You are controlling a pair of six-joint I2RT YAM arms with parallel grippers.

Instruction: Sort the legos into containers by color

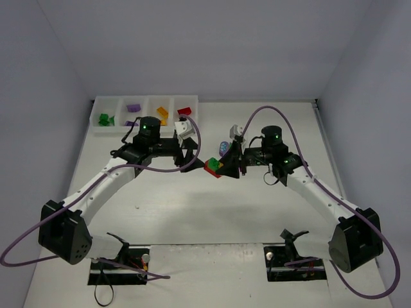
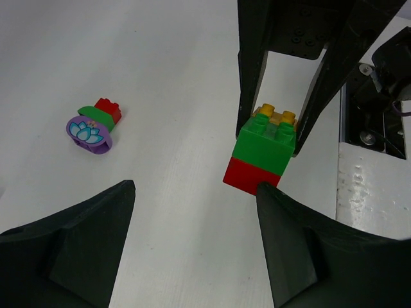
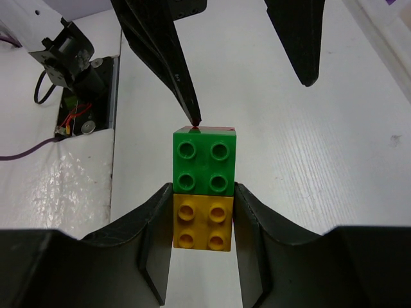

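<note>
Arm bases point(image 1: 122, 260), white table point(image 1: 212, 212), containers point(image 1: 147, 102) near pale back wall point(image 1: 192, 45).

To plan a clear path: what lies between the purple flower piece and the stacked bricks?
Only bare table lies between flower piece and stack; the left wrist view shows it.

White arms point(image 1: 96, 186), black joints point(image 1: 64, 234), black left gripper point(image 2: 196, 192) and right gripper point(image 3: 202, 192), purple cables point(image 1: 270, 108), green lights point(image 1: 145, 126)

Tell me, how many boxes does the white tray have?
4, side by side in the tray, upper left of the top view. Left to right they hold green bricks, purple bricks, yellow bricks, red bricks. None looks hidden.
</note>
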